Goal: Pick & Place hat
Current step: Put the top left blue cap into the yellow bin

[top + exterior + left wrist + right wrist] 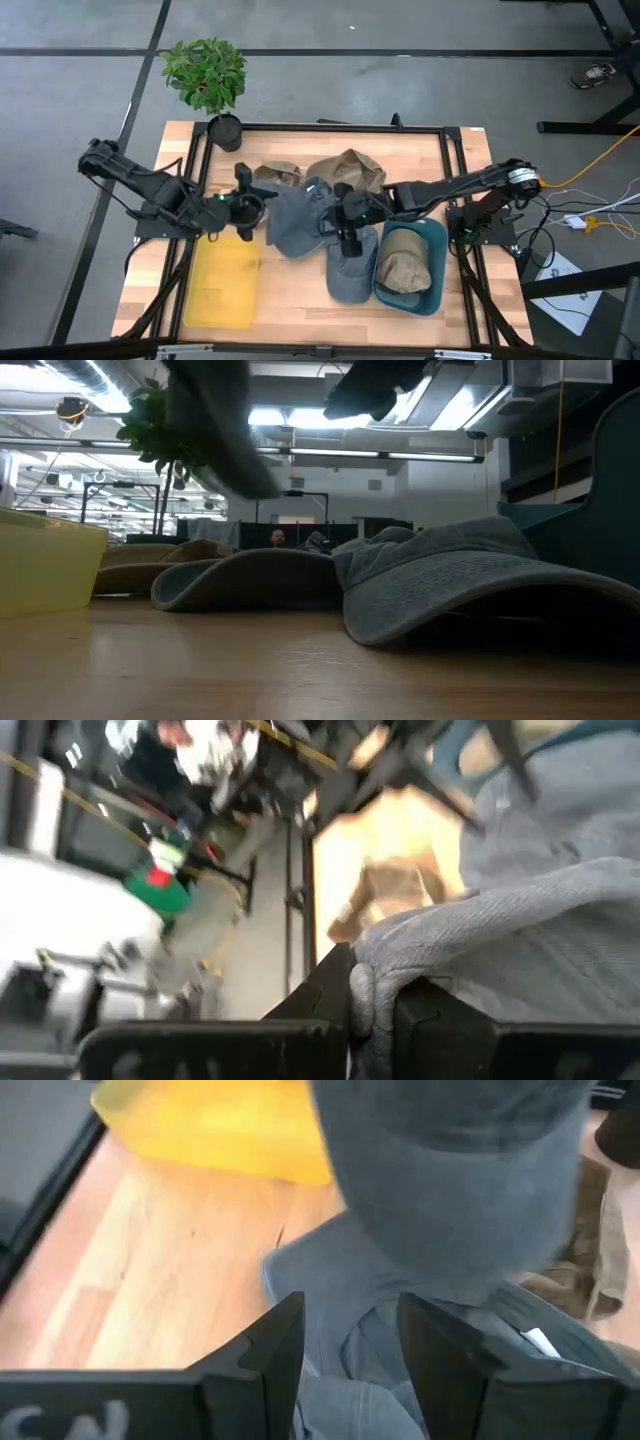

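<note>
A grey hat held up in my left gripper crosses the low view as a dark blur; my right wrist view cuts the yellow bin at the frame's edge.

1. I count at least three grey hats: one held up in my left gripper, one just beside the yellow bin, toward the teal bin, and another touching the teal bin's near wall.
2. I see three tan hats: two past the grey ones on the plant side, one lying inside the teal bin.
3. Two bins, one yellow and one teal.
4. One potted plant at the table's far corner, beyond the yellow bin.
5. Two arms reach over the table.
</note>
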You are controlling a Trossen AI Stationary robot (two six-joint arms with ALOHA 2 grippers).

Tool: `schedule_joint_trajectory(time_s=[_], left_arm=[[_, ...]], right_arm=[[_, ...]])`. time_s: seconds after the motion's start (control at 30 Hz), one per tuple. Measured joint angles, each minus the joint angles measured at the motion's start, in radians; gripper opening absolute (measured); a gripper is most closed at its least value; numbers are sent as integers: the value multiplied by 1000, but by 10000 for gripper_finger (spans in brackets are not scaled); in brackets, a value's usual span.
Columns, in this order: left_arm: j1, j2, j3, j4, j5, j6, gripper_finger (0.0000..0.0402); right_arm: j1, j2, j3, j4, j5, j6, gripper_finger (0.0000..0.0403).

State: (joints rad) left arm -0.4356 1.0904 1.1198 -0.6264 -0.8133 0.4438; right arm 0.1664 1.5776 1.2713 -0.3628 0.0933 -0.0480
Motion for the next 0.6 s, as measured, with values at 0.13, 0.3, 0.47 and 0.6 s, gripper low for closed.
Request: schedule_joint_trajectory(time_s=[0.13,0.3,0.47,0.6], left_arm=[[87,-3,0,-41,115,-68,15],[218,-3,-1,-38,315,-68,15],[358,-15,-93,91,502,-51,15],[432,-32,-211,260,628,-62,15]], right_arm=[[34,0,0,-14,74,-40,158],[56,0,-1,-74,98,-55,151],[65,0,-2,-169,98,-76,146],[63,0,-2,-201,98,-81,142]])
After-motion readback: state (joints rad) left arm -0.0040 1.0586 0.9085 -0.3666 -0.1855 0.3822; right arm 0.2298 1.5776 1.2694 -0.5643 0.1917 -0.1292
